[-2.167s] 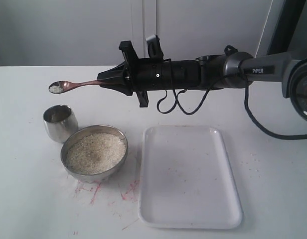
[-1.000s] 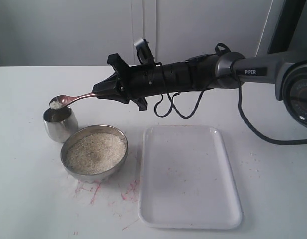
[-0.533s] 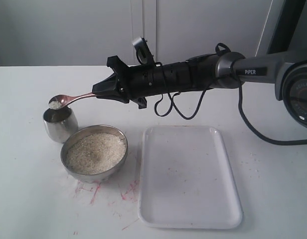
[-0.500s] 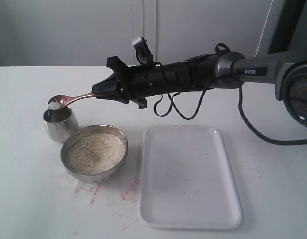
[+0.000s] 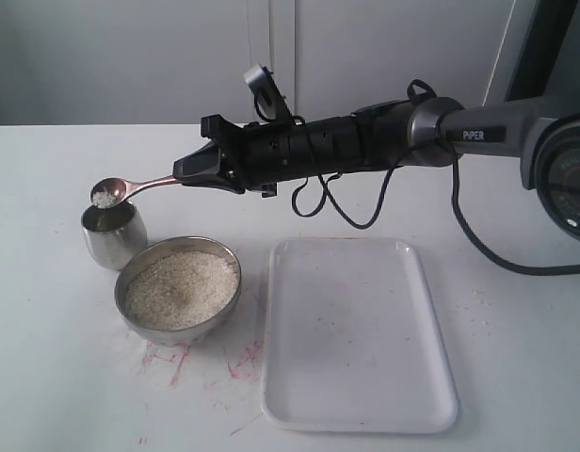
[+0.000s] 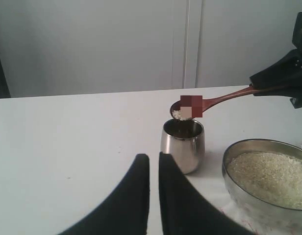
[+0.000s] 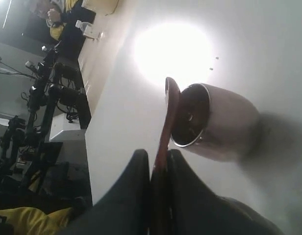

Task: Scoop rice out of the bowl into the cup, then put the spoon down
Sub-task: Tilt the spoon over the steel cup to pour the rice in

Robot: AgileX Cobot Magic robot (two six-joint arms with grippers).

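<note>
My right gripper [image 5: 184, 171] is shut on the handle of the reddish-brown spoon [image 5: 139, 185], held nearly level. Its oval end carries a little rice [image 5: 103, 199] right over the mouth of the steel cup [image 5: 113, 235]. In the right wrist view the spoon [image 7: 167, 115] is turned on edge against the cup's rim [image 7: 190, 142], between the fingers of the gripper [image 7: 158, 157]. The wide steel bowl [image 5: 130, 273], full of rice [image 5: 182, 288], stands beside the cup. My left gripper [image 6: 154, 160] is slightly open and empty, well above the table near the cup [image 6: 183, 145].
A white rectangular tray [image 5: 357, 330] lies to the right of the bowl, under the right arm. Red marks stain the table in front of the bowl [image 5: 177, 360]. In the left wrist view the bowl [image 6: 230, 152] sits beside the cup.
The right arm brought the loaded spoon down from above to the cup's mouth. In the last half second the wrist has rolled a little and the spoon end tips. The left gripper's motion cannot be judged.
</note>
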